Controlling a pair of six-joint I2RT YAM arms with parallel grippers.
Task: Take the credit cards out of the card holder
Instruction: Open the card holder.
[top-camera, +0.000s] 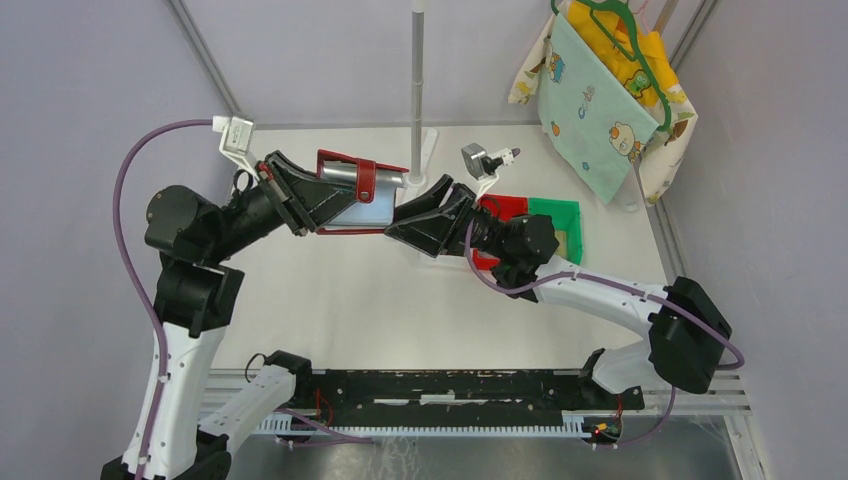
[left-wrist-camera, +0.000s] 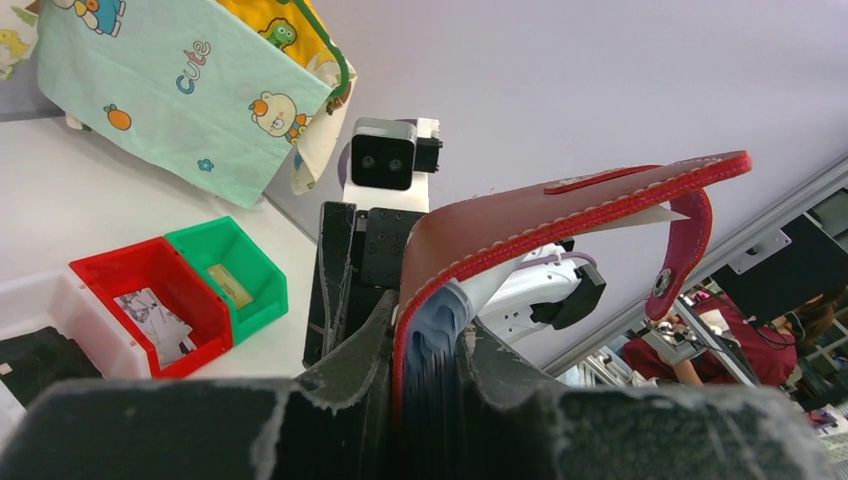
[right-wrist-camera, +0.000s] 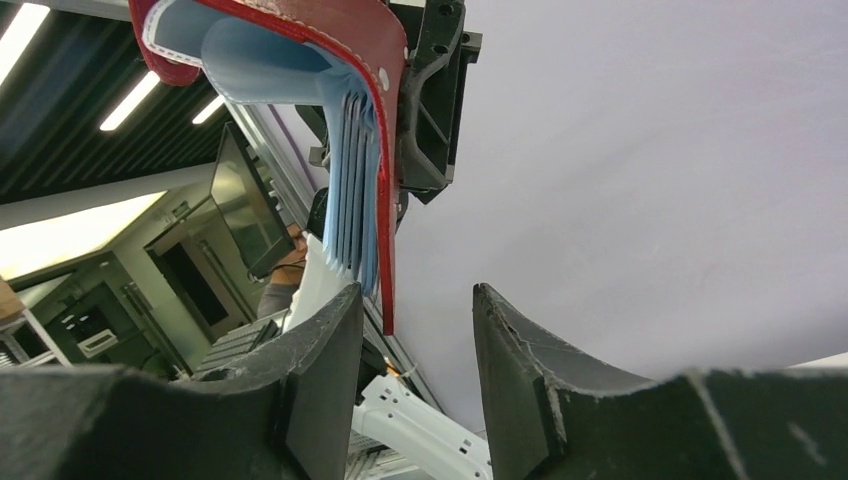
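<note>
The left end effector (top-camera: 318, 205) is clenched on one end of the red card holder (top-camera: 350, 190), held above the far middle of the desk (top-camera: 400, 310). The right end effector (right-wrist-camera: 415, 300) stands parted, gripping nothing, at the holder's open edge. The credit cards (right-wrist-camera: 352, 190) look thin, stiff and slick, so I'd pinch their exposed edges.

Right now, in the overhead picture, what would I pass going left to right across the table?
the left gripper → the card holder → the right gripper → the red bin → the green bin
</note>
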